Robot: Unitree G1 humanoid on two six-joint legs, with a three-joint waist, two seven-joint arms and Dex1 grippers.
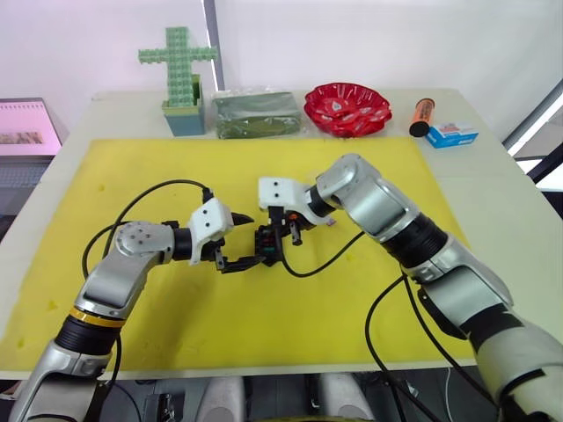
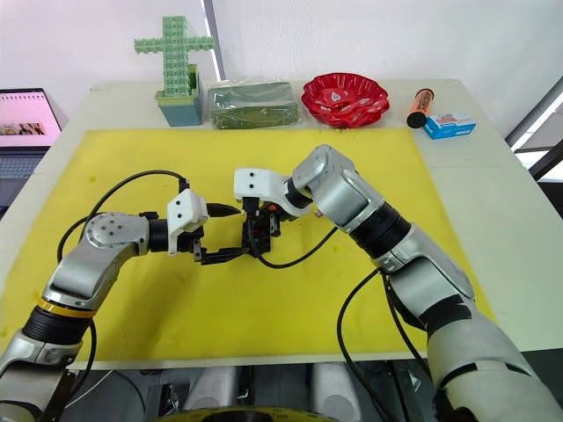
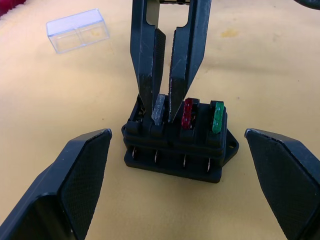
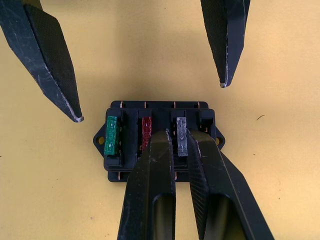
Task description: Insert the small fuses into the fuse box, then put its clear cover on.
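Note:
The black fuse box (image 4: 159, 142) lies on the yellow mat (image 1: 158, 167) between my two grippers. A green fuse (image 4: 112, 134) and a red fuse (image 4: 146, 131) stand in its slots. A pale grey fuse (image 4: 181, 136) stands in the slot beside the red one, and my right gripper (image 4: 182, 135) is shut on it from above. The end slot past the grey fuse is empty. My left gripper (image 1: 242, 242) is wide open, one finger on either side of the box and clear of it. The clear cover (image 3: 77, 30) lies on the mat a little beyond the box.
Along the table's back edge stand a green cross figure in a teal box (image 1: 180, 83), a clear bag of green stuff (image 1: 257, 114), a red bowl (image 1: 347, 108), an orange cylinder (image 1: 421, 116) and a blue-white carton (image 1: 451, 134). Black cables loop over the mat near both wrists.

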